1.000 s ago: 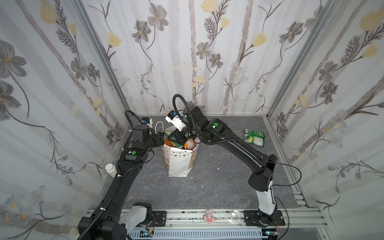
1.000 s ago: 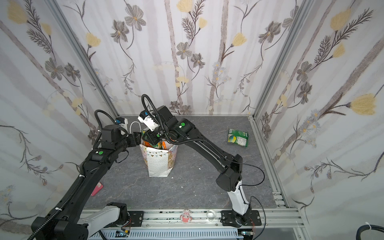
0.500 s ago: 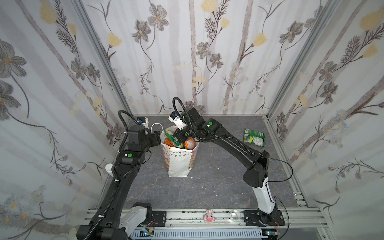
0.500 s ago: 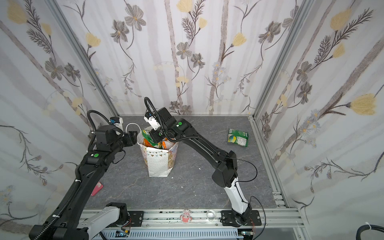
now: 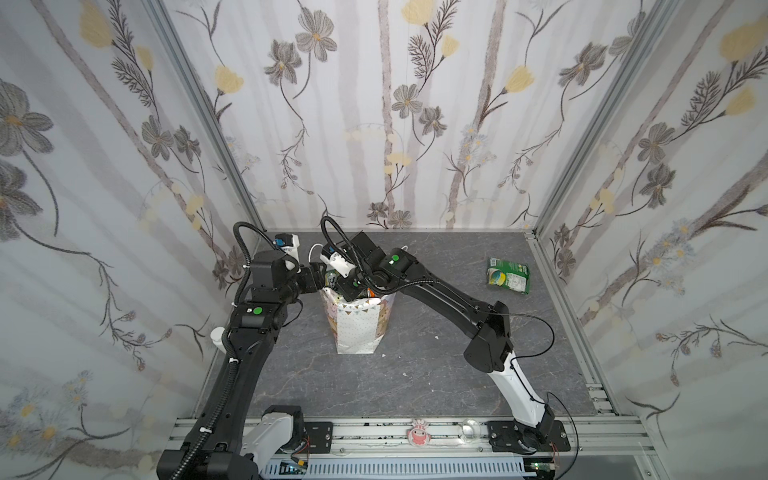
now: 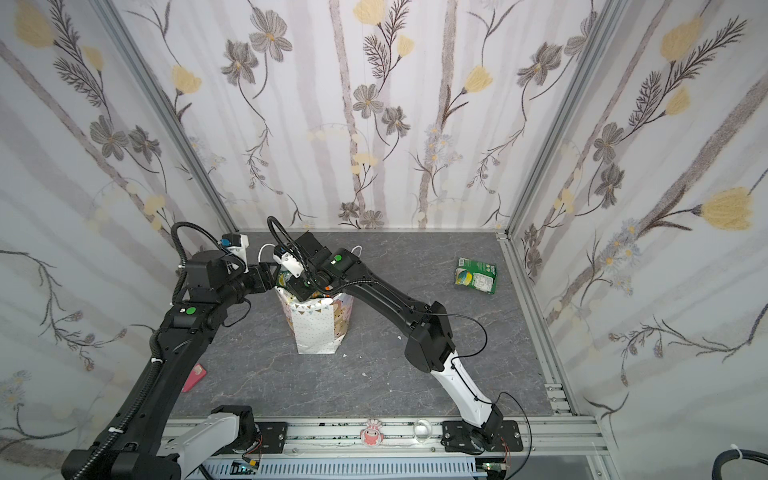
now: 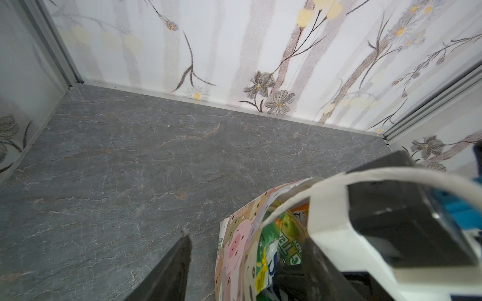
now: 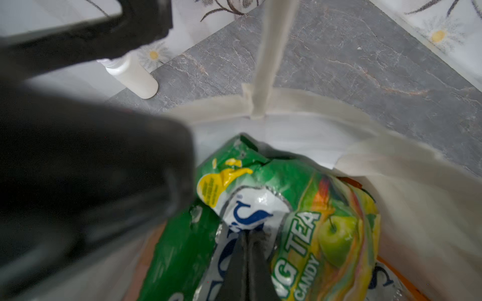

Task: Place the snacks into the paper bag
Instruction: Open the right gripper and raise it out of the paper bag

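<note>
Inside the upright paper bag point(image 5: 357, 328), the right gripper point(image 8: 247, 234) jaws have just closed on nothing, tips pressing a green candy packet point(image 8: 260, 187) down, the left gripper point(image 7: 247, 234) jaws straddle its rim, parted, and one green snack point(image 5: 508, 275) waits on the bench point(image 5: 415, 374).

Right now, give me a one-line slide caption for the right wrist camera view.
Inside the white paper bag, the shut right pincer rests its tip on a green candy packet.
</note>
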You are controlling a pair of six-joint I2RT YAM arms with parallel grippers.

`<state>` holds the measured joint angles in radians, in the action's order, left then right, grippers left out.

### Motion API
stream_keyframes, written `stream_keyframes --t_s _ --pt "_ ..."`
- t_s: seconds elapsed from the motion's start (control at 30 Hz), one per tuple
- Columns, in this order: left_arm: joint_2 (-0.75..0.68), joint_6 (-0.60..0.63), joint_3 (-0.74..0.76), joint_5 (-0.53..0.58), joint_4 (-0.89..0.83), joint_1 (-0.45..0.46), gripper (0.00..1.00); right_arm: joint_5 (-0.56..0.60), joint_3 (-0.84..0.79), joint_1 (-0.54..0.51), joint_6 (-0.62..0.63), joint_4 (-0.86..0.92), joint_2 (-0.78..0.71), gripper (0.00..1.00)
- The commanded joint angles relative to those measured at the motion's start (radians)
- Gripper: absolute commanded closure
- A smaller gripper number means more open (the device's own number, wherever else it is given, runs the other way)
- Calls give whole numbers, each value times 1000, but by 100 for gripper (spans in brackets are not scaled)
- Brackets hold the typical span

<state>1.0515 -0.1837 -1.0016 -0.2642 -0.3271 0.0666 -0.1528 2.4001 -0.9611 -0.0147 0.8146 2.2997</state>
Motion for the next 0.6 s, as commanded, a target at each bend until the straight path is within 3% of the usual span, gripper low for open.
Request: stream_keyframes --t_s 0.0,0.23,0.43,0.57 --pt "13 7 -8 -31 28 2 33 34 10 -2 26 64 -12 94" --pt "28 10 -14 -26 16 7 33 45 10 -1 -28 -32 -136 85" --pt "34 11 -10 -30 18 17 33 127 -7 0 -73 -69 -268 89" --pt "38 13 -15 -27 11 27 33 130 -217 -1 -102 -197 -436 88"
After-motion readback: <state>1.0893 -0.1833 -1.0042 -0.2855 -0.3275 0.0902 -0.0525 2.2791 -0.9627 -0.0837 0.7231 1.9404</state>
